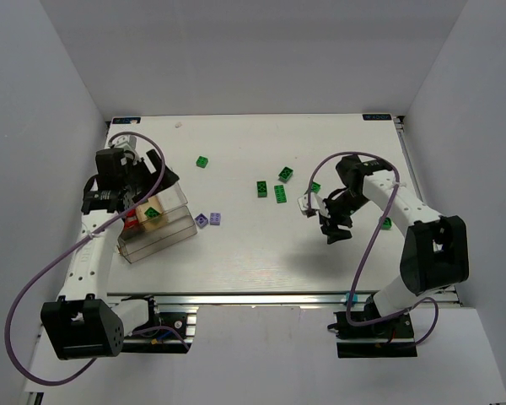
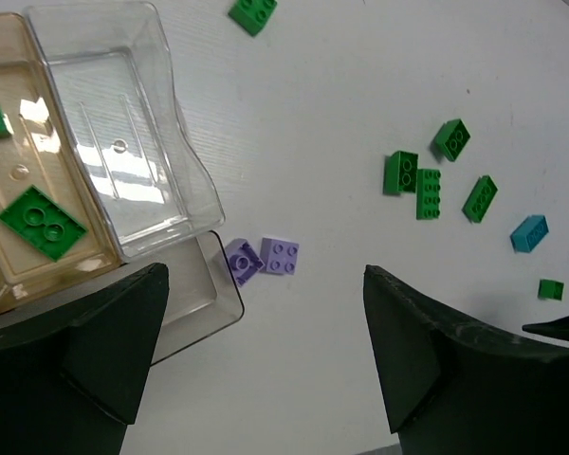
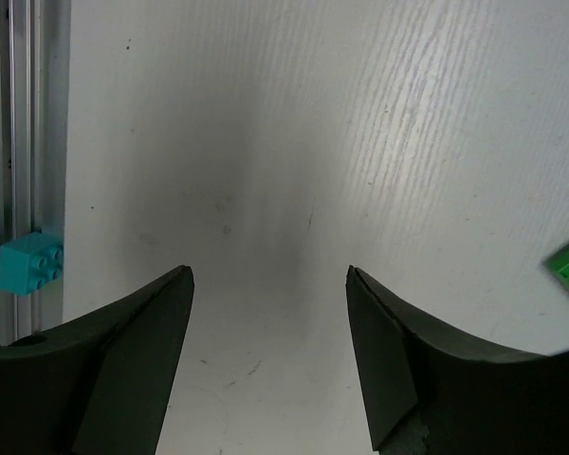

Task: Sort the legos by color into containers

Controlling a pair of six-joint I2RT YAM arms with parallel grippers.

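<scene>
The clear containers point(image 1: 164, 232) stand at the left. In the left wrist view a tan compartment point(image 2: 14, 275) holds two green bricks point(image 2: 40, 221), beside an empty clear compartment point(image 2: 114, 142). A red brick point(image 1: 132, 222) lies in another compartment. My left gripper point(image 1: 143, 190) is open and empty above the containers; it also shows in the left wrist view point(image 2: 266, 379). Two purple bricks point(image 2: 263, 257) lie just right of the containers. Several green bricks point(image 1: 280, 193) lie mid-table. My right gripper point(image 1: 336, 232) is open and empty over bare table, also in the right wrist view point(image 3: 267, 275).
A teal brick point(image 2: 529, 232) lies right of the green ones. Another teal brick point(image 3: 28, 263) sits on the metal rail point(image 3: 28, 114) at the table's near edge. A green brick point(image 1: 202, 161) lies alone at the back, and one point(image 1: 386, 223) by the right arm.
</scene>
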